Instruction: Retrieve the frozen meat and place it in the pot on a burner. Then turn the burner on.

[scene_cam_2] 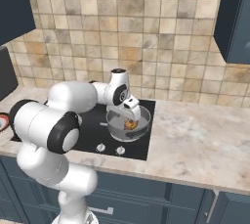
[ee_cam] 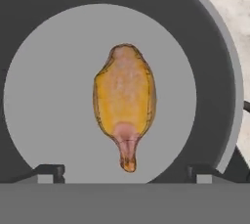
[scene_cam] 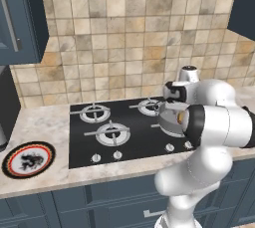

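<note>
At the centre of the hand view, the meat [ee_cam: 125,100] is lying flat on the grey floor of the pot [ee_cam: 49,120], touching nothing else. Its long axis is running up and down the frame: the broad, rounded end is pointing toward the top, and the thin pinkish tail is pointing toward the bottom edge. The two finger tips [ee_cam: 49,171] are showing at the lower left and lower right of that view, standing wide apart with the meat between and beyond them, so the gripper [ee_cam: 125,173] is open and gripping nothing.

Right of centre in the right base view, the pot [scene_cam_2: 128,131] is sitting on the black cooktop [scene_cam_2: 93,140], near its right edge, with the meat [scene_cam_2: 129,124] showing as a small orange spot inside. The gripper [scene_cam_2: 131,112] is hanging just above the pot's mouth.

Toward the right of the left base view, the pot [scene_cam: 169,118] is partly hidden behind the arm [scene_cam: 219,117]. A patterned plate [scene_cam: 28,159] is lying on the counter [scene_cam: 40,122] at the lower left of that frame.
</note>
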